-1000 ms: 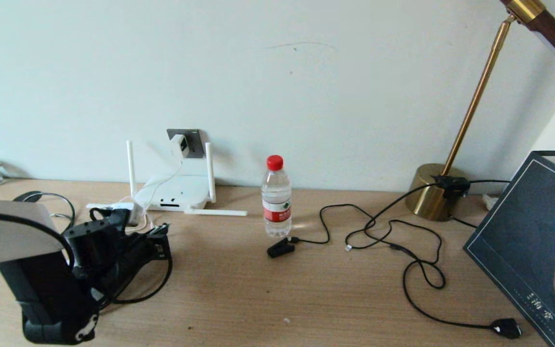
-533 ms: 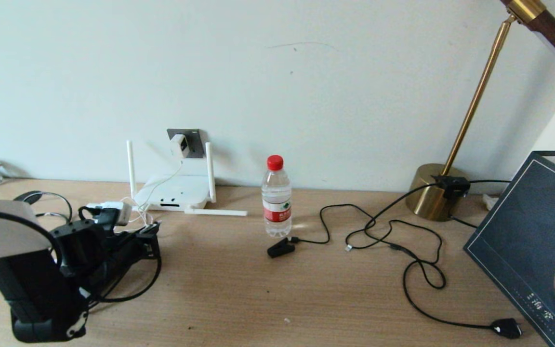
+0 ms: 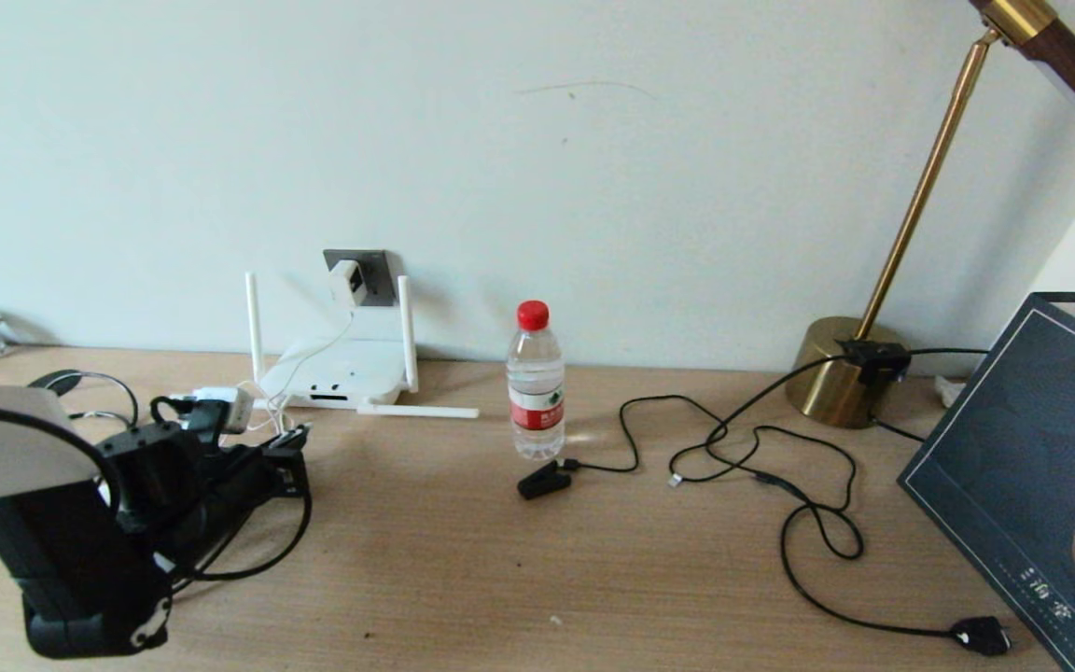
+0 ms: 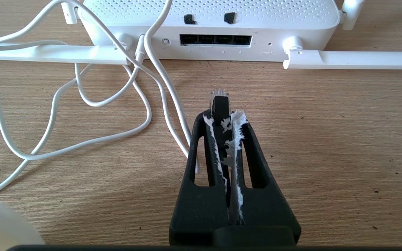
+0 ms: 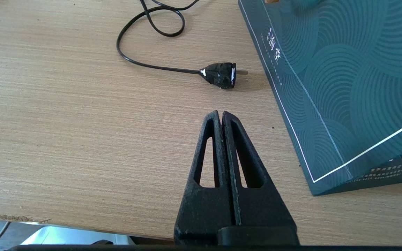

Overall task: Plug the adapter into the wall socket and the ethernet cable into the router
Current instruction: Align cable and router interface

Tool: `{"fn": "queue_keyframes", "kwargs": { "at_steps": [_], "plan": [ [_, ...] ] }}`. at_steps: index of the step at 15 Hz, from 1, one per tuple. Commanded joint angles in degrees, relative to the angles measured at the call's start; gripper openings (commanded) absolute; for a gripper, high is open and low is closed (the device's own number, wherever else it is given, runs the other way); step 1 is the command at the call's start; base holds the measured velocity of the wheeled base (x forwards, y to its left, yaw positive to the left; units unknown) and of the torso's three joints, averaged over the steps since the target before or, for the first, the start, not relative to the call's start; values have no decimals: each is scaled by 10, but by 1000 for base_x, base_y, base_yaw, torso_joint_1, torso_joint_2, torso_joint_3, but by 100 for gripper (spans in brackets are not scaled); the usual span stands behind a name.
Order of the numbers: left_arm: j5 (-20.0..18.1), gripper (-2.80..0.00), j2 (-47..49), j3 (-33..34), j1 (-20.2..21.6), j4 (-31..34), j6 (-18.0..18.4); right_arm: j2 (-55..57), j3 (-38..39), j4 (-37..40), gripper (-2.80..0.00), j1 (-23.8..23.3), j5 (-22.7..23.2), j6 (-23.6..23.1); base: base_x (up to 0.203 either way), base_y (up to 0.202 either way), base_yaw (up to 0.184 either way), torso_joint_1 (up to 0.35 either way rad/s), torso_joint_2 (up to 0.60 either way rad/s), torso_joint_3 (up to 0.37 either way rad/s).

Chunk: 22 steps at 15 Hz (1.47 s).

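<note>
From the head camera, the adapter sits plugged into the wall socket above the router, and the left gripper hovers low over the desk just before it. At the left wrist, its fingers pinch the ethernet cable, clear plug aimed at the router's ports, short of them. The right gripper, closed and empty, hangs near a black power plug.

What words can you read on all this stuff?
"RESET": faint, only partly readable, on the router by a pinhole.
Chinese characters on the dark teal box: too blurred to read.
Red label on the water bottle: too small.
Tiny numbers under the router's ports: unreadable.
</note>
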Motion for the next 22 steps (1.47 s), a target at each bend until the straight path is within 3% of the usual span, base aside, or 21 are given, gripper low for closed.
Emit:
{"fn": "queue_keyframes", "kwargs": {
  "at_steps": [1, 9, 22],
  "plan": [
    [0, -280, -2, -2, 2, -5, 0, 1, 0, 1, -280, 0, 0, 0, 0, 0, 0, 0, 0, 0],
    [0, -280, 22, -78, 2, 16, 0, 1, 0, 1, -280, 0, 0, 0, 0, 0, 0, 0, 0, 0],
    [0, -280, 23, -131, 4, 79, 0, 1, 0, 1, -280, 0, 0, 0, 0, 0, 0, 0, 0, 0]
  ]
}}
